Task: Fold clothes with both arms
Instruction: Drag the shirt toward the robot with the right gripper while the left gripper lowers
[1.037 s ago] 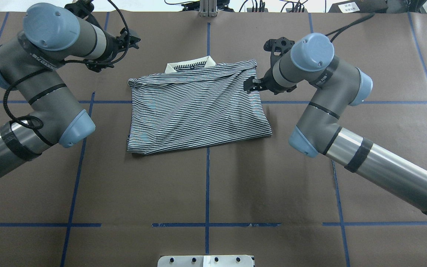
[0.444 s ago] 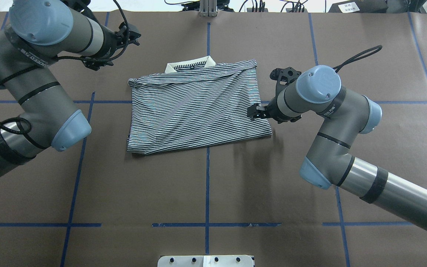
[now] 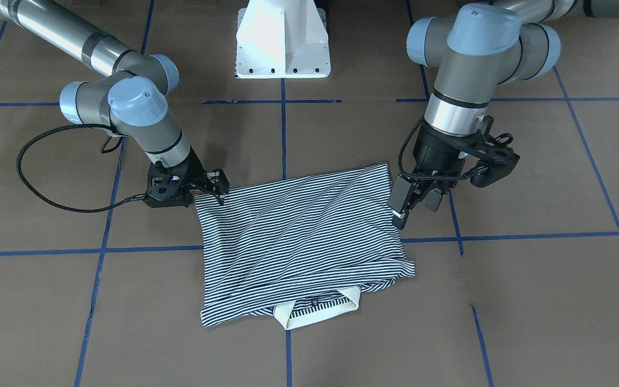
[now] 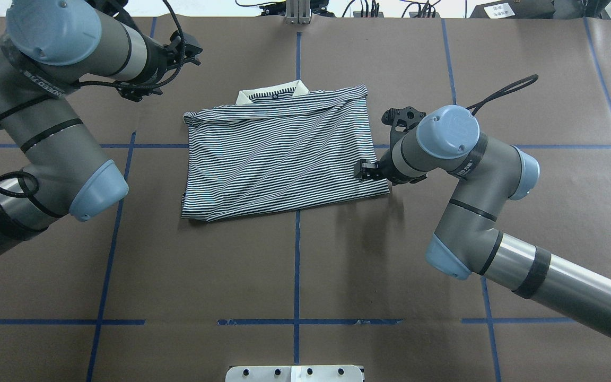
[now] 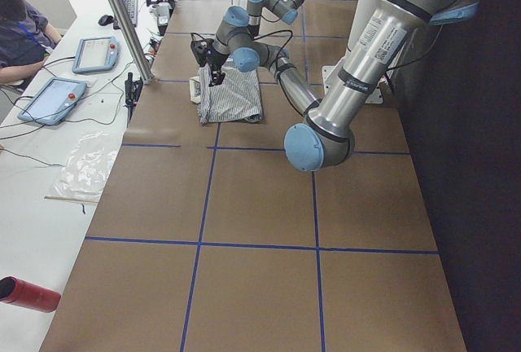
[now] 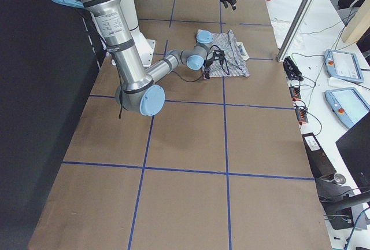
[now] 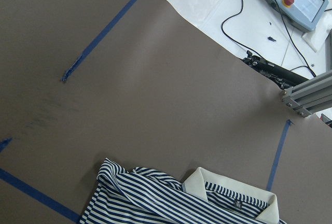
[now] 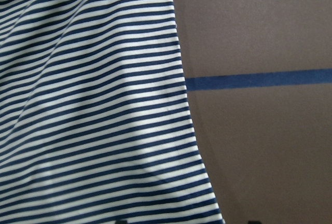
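The brown table [image 4: 295, 265] is spreading nearest the robot. The striped polo shirt [image 4: 279, 154] is lying folded mid-table, collar [image 4: 271, 95] pointing to twelve o'clock. The right gripper [image 4: 364, 171] is hovering at its three o'clock edge, fingers spread. Farthest, at eleven o'clock, the left gripper [image 4: 191, 52] is hanging with its jaws parted, apart from the cloth.

The polo shirt [image 4: 279, 154], folded, hides its under layers beneath the top one. The left wrist view cuts it off at the bottom edge; the right wrist view lets it run off three edges. From overhead the left gripper [image 3: 414, 207] is mostly covered by its own wrist, and whether the right gripper [image 3: 219, 191] touches the cloth cannot be told. Both are too small to read in the side views. A person [image 5: 20, 30] is cut off at one side view's edge.
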You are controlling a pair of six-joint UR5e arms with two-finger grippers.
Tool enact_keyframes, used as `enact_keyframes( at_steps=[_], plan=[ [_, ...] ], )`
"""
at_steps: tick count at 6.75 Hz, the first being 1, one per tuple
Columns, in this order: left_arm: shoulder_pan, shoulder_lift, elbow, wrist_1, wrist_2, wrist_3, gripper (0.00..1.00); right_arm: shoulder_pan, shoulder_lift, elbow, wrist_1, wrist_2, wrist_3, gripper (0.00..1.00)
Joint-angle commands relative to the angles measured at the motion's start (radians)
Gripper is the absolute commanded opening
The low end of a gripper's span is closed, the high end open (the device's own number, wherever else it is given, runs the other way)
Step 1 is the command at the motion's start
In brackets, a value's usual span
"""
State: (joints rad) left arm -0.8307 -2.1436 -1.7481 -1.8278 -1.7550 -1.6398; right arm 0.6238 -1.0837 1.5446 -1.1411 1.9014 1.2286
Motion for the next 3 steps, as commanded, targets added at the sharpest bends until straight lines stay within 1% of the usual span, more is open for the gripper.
enact_keyframes(
  at_steps=[1, 2, 3],
  plan=[
    [0.001, 0.019, -0.017, 0.001, 0.0, 0.0, 1.0, -0.003, 0.001, -0.001, 0.0, -0.008, -0.007, 0.4],
    [0.002, 0.019, -0.016, 0.001, 0.0, 0.0, 1.0, -0.001, -0.001, -0.001, 0.0, -0.007, -0.009, 0.06],
    [0.004, 0.021, -0.014, -0.001, 0.0, 0.001, 1.0, -0.001, 0.002, -0.003, -0.009, -0.005, -0.009, 0.0]
  ],
)
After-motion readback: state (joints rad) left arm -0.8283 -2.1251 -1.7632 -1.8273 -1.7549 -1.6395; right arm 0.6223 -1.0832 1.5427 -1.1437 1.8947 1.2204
